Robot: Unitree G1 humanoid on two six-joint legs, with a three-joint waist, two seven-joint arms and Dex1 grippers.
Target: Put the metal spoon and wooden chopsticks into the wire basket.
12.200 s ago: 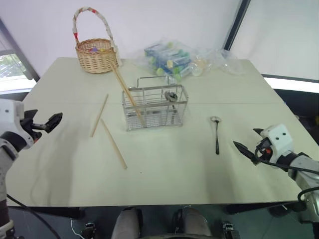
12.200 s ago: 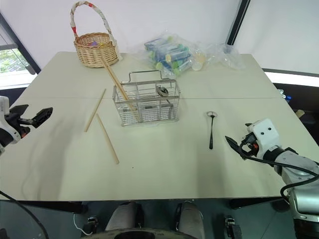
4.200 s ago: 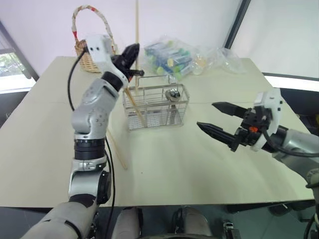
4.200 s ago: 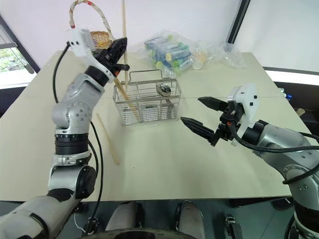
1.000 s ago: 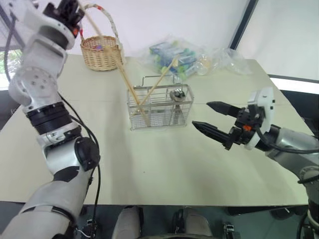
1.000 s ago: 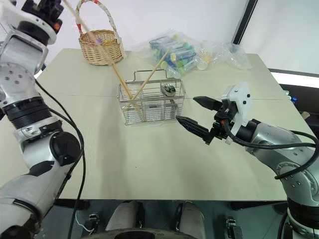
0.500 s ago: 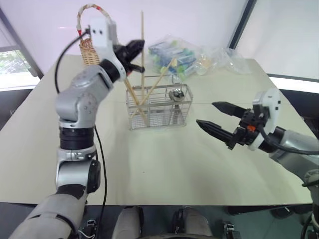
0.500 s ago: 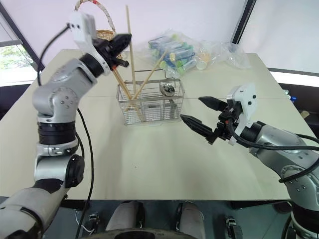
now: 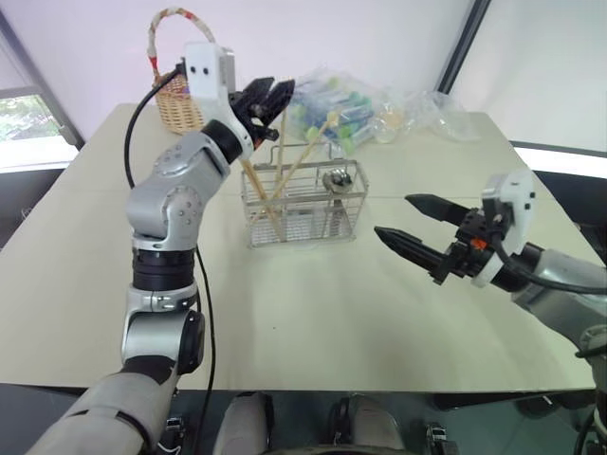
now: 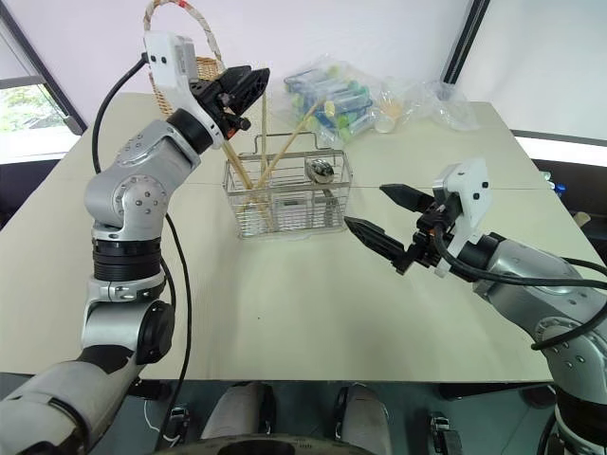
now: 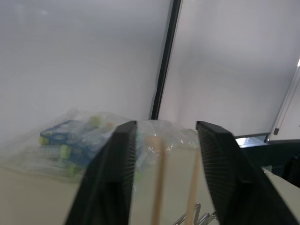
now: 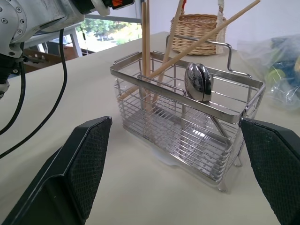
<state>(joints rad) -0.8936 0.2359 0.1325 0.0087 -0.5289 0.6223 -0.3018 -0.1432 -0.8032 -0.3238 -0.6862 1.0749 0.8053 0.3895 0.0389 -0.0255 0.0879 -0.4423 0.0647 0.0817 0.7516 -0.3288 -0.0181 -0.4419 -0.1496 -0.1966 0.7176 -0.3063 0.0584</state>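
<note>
Standing in the wire basket (image 12: 187,126): three wooden chopsticks (image 12: 146,51), one metal spoon (image 12: 198,82); right gripper's jaws wide, left gripper's partly open, both empty.

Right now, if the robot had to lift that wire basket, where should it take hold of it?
Probably by the wire handle that arches up from the far rim of the wire basket, coming from above. It stands clear of the spoon sticking out of the top, but a chopstick leans across it.
</note>
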